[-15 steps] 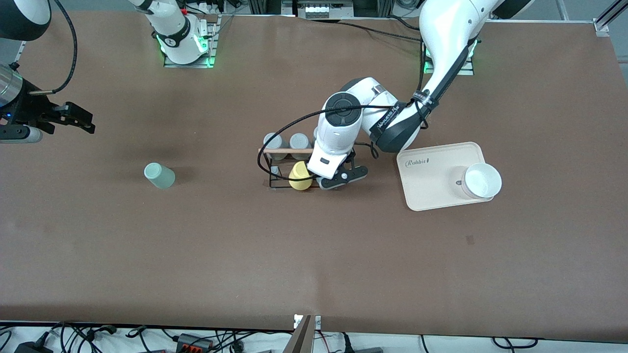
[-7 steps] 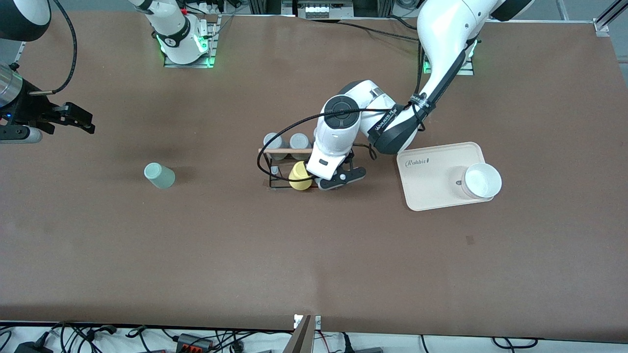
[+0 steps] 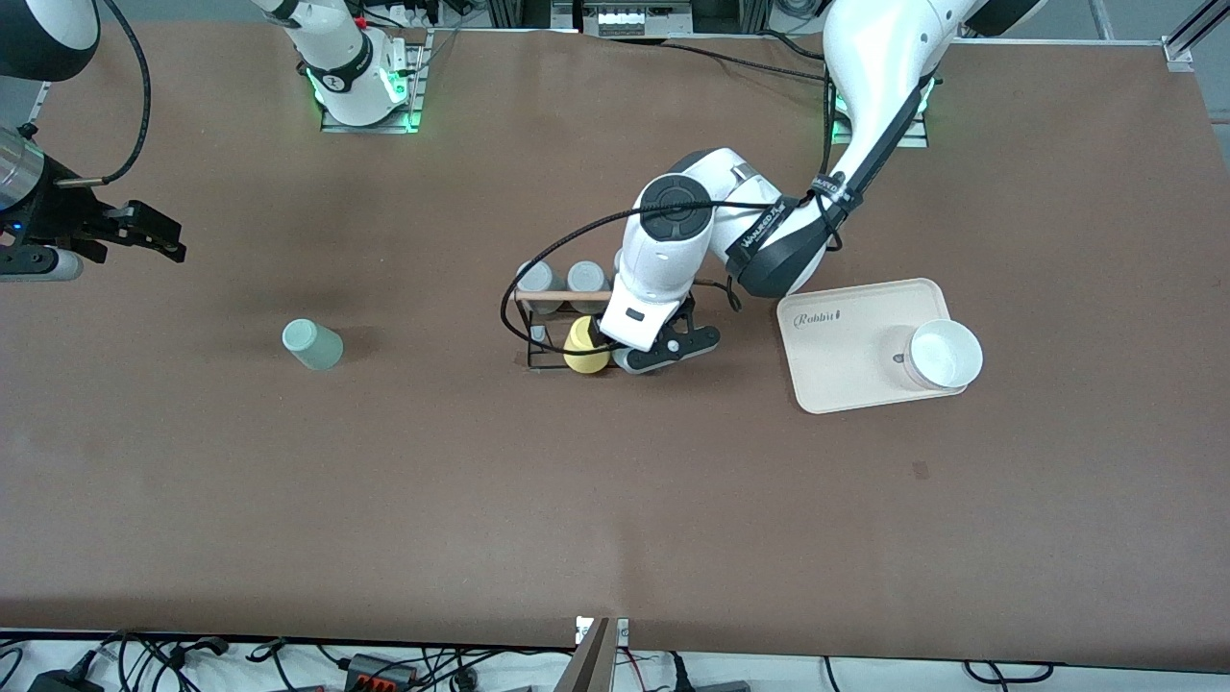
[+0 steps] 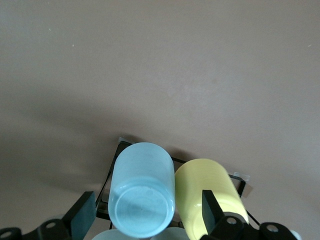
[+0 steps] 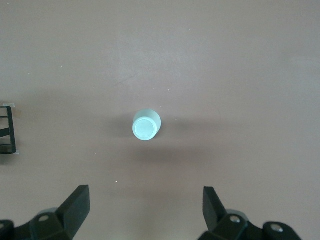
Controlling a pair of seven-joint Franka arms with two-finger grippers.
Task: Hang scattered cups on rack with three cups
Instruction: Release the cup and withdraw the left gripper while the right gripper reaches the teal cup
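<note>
Blue cup (image 4: 142, 195) on rack (image 3: 538, 332), half-hidden between spread left claw (image 4: 145, 217), right claw (image 5: 142, 215) spread, waiting.

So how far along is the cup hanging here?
The light blue cup looks placed on the rack beside the yellow cup, with the open left gripper around it. Left: the mint green cup, on the table under the open, waiting right gripper.

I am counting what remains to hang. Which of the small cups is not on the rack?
The pale mint green tumbler stands alone on the brown table, toward the right arm's end; the light blue and yellow tumblers are on the black wire rack.
</note>
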